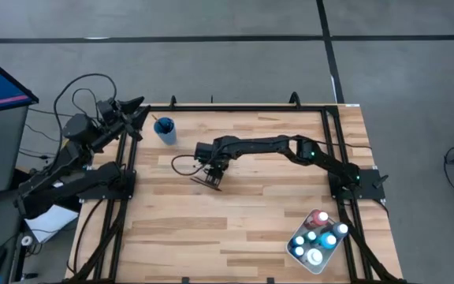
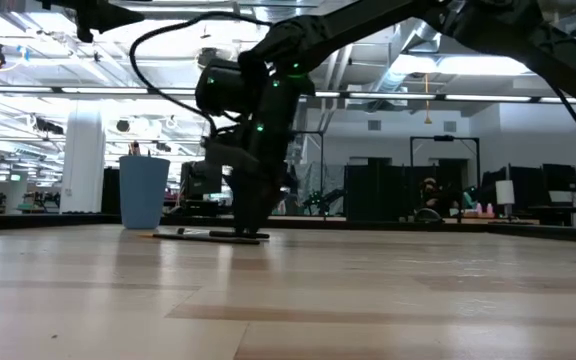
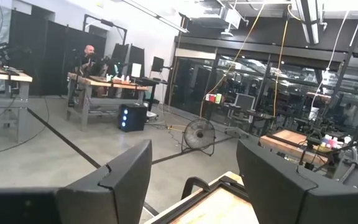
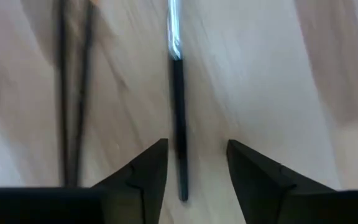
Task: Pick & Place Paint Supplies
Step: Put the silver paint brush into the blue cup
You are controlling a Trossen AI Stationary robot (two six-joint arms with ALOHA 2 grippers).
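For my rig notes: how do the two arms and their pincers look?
Both arms are dark, nearly black, built of jointed segments. The right arm shows small green lights and a looping black cable. Black cables also curl above the left arm. The right pincer has two dark, wedge-shaped fingers.

Right gripper [image 1: 213,178] sits low over the paintbrushes [image 1: 206,182] mid-table w/ fingers apart, one brush [image 4: 178,124] lying in the gap and others beside it. Blue cup [image 1: 165,129] stands near the far left corner, tray [image 1: 316,241] w/ bottles near the right front; the brushes lie between them.

Dark paintbrushes [image 1: 206,181] flat mid-table
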